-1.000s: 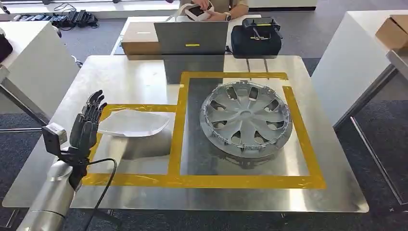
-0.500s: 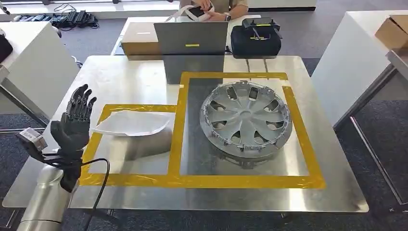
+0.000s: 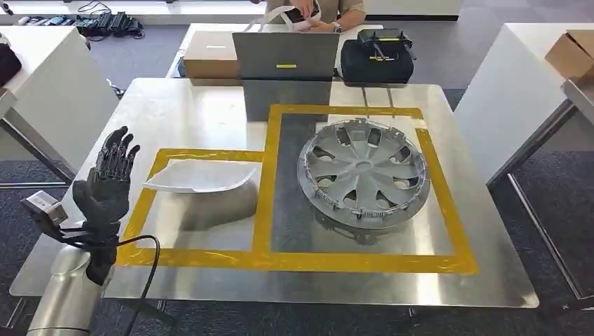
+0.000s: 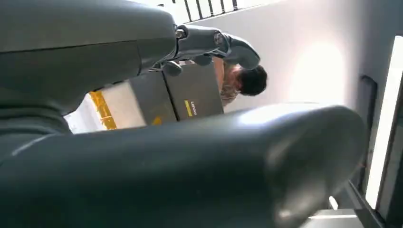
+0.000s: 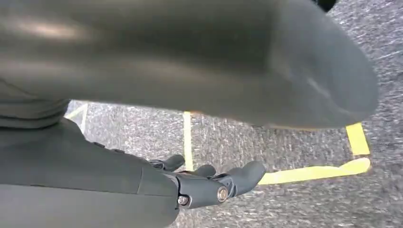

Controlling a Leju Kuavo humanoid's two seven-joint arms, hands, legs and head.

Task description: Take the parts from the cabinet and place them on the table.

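Parts lie on the metal desk [image 3: 210,105]: a white curved plastic panel [image 3: 199,176] in the left yellow-taped box, long axis left-right, and a grey wheel cover [image 3: 363,171] further right. Just left of the panel, the left hand [image 3: 106,183] is raised, fingers apart, empty; the right hand [image 5: 209,183] hangs loosely open over grey carpet [image 5: 285,147].

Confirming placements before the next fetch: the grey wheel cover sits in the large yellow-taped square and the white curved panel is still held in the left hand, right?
Not quite. In the head view the white curved panel lies on the table inside the small taped rectangle; the left hand holds nothing. The grey wheel cover is as stated.
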